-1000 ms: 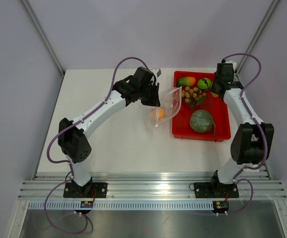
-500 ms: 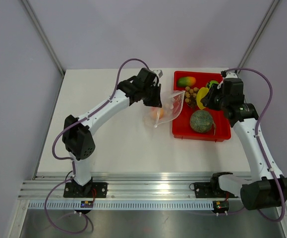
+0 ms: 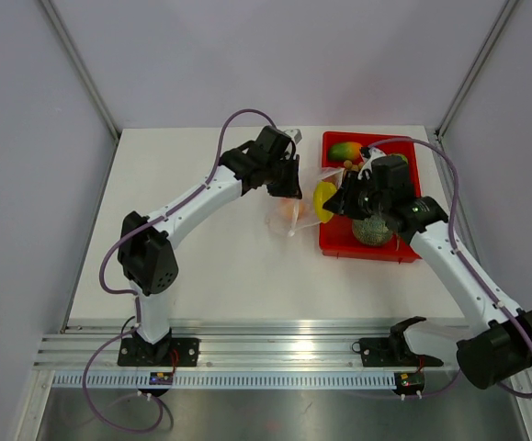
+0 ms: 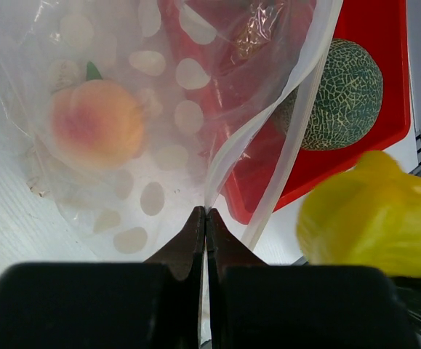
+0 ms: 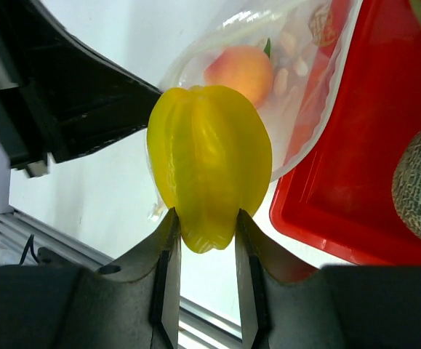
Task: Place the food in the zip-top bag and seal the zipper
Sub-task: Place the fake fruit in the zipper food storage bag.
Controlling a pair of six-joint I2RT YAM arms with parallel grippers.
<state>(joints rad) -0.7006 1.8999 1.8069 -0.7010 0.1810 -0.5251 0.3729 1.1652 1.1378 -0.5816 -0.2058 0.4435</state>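
Left claw [image 4: 206,218] pressed together on zip-top bag [image 4: 159,182] edge, beside red tray [image 4: 388,73]. 1 orange-peach fruit [image 4: 97,123] inside the bag. Right claw [image 5: 206,225] pinching yellow piece [image 5: 210,163] near bag mouth, above desk [image 5: 108,43]. Melon [image 4: 337,94] in tray.

Left fingers [image 4: 188,243] pressed flat together; right fingers [image 5: 168,273] partly apart.

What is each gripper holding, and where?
Left gripper pinches the zip-top bag at its mouth edge; right gripper clamps the yellow piece at its narrow end.
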